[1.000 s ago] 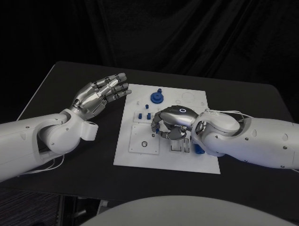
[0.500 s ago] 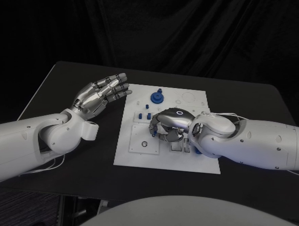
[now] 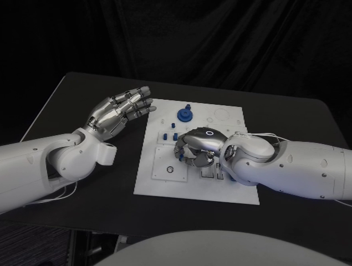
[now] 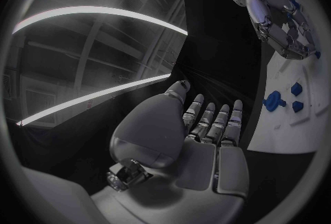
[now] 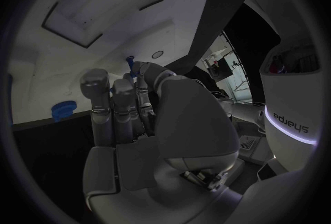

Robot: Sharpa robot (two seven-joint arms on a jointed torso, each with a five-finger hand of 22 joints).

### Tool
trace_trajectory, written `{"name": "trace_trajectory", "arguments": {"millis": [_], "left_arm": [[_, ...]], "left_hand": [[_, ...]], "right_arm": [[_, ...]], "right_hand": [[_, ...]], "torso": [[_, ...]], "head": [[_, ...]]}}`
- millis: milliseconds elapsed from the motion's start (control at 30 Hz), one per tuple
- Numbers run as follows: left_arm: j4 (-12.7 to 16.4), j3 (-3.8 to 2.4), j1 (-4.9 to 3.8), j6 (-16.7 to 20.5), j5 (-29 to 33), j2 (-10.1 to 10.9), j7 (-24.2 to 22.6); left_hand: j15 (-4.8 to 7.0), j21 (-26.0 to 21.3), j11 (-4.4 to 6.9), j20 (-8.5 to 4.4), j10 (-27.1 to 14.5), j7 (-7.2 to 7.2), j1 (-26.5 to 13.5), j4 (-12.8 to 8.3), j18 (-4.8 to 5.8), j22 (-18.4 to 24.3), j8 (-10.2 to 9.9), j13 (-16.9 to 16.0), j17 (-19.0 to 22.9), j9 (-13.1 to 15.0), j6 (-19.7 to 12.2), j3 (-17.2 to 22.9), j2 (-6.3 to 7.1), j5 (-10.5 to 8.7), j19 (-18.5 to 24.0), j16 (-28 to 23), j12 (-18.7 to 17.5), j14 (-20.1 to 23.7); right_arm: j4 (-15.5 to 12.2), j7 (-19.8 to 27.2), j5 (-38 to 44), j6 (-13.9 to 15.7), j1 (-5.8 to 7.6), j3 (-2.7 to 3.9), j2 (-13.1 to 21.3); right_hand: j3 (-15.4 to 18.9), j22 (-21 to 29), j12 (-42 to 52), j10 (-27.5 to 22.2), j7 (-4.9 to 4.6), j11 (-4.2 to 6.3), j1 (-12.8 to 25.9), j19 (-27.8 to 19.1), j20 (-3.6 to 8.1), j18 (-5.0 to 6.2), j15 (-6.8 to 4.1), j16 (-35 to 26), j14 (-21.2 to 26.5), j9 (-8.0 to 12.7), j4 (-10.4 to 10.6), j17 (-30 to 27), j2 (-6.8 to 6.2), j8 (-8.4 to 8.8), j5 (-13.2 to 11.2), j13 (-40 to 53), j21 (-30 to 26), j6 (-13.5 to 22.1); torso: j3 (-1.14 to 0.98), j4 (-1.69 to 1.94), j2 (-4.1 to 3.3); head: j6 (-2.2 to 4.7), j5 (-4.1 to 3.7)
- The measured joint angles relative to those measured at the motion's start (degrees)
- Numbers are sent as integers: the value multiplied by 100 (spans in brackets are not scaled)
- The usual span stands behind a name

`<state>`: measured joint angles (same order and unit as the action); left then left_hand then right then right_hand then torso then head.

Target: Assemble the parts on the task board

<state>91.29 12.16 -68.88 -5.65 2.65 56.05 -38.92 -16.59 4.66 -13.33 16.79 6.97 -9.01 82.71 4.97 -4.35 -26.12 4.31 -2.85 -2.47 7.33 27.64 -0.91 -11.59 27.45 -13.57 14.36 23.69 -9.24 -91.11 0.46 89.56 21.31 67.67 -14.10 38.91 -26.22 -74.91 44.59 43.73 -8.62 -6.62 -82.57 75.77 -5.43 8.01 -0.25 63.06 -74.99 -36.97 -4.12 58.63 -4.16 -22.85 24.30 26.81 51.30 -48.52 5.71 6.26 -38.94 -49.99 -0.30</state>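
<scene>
I hold a blue part in my right hand mid-board; left hand empty, fingers spread, at 9 o'clock; assembly looks unfinished.

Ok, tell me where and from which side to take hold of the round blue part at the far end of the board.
Probably best gripped by the low, broad hub on the round blue part, coming from above: it rises over a wide flat base that sits low on the task board. The open left hand hovers beside that end; the right hand is busy mid-board.
</scene>
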Motion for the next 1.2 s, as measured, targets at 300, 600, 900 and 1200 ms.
{"name": "trace_trajectory", "arguments": {"millis": [300,600,900,1200], "left_arm": [[-14,0,9,-18,0,-13,0],[-17,0,19,-39,0,-13,0],[-29,0,26,-51,0,-15,0],[-39,0,33,-65,0,-16,-1]], "left_hand": [[0,0,-21,0,-21,0,0,0,-1,0,0,-5,0,0,0,0,0,0,0,26,-1,0],[0,0,-21,0,-21,0,0,0,-1,1,0,-4,0,0,0,31,0,0,0,26,-1,0],[0,0,-20,0,-21,0,0,0,-1,6,0,-4,0,1,0,31,0,0,0,26,-1,0],[0,-1,-20,0,-21,0,0,0,-1,6,0,-3,1,1,0,31,0,0,0,26,-1,0]], "right_arm": [[24,0,0,-1,-10,5,-33],[43,-4,0,-15,-23,14,-36],[44,-14,0,-43,-37,21,-21],[41,-18,0,-65,-43,22,-7]], "right_hand": [[-2,0,0,0,0,0,1,0,0,1,0,0,0,0,-2,-20,-1,0,0,-4,0,0],[-2,1,0,0,0,1,1,0,0,1,0,0,0,13,-2,-40,-1,0,-40,-2,0,0],[-1,1,-1,31,0,33,2,0,0,1,0,-26,0,24,-1,-71,-1,0,-84,-17,-27,0],[-1,1,-3,92,0,93,10,0,0,1,0,-27,0,28,-1,-81,-9,0,-133,-24,-57,0]], "torso": [[1,3,2],[2,5,4],[2,5,2],[2,6,1]], "head": [[0,-18],[0,-2],[0,-7],[0,-8]]}}
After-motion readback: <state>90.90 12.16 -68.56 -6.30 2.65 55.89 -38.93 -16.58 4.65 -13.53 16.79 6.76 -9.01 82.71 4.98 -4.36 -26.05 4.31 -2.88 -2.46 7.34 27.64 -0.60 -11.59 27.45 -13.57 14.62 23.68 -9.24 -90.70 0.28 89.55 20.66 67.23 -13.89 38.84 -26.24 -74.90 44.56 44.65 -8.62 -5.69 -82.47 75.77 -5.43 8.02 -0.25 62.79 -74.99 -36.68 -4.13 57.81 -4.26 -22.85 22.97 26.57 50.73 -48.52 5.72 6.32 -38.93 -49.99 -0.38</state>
